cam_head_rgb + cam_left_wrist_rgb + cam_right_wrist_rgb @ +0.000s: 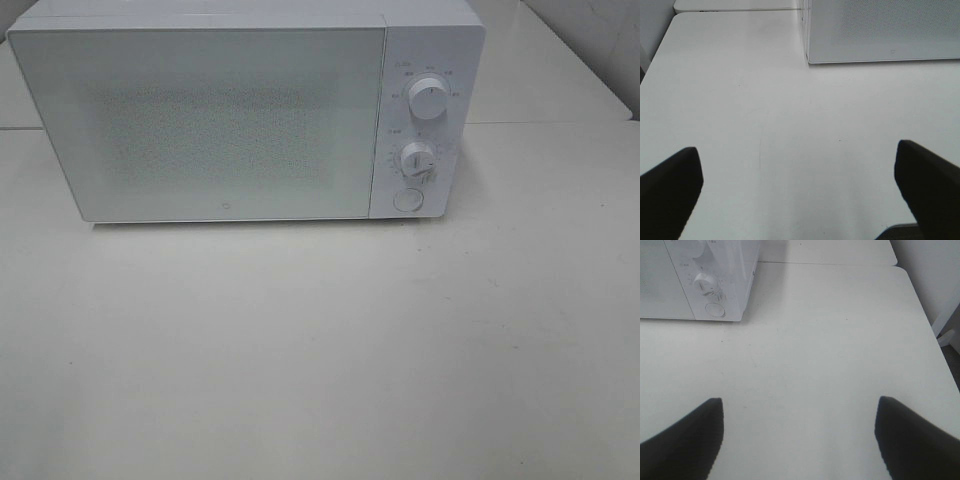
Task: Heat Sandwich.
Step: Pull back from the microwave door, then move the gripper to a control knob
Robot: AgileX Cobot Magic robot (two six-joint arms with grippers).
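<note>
The sandwich is out of view in every frame. A white microwave [230,120] stands at the back of the white table [320,350] with its door shut; it has two knobs and a round button [407,200] on its right panel. In the left wrist view my left gripper [797,182] is open above bare table, short of the microwave's left front corner [880,30]. Shown in the right wrist view, my right gripper [800,435] is open with nothing between its fingers, short of the microwave's control panel [710,290]. Neither gripper appears in the exterior high view.
A second table section [560,70] adjoins at the back right, with a seam between them. The table's right edge [932,335] and a white leg or stand [947,325] show in the right wrist view. The table's left edge [655,60] shows in the left wrist view.
</note>
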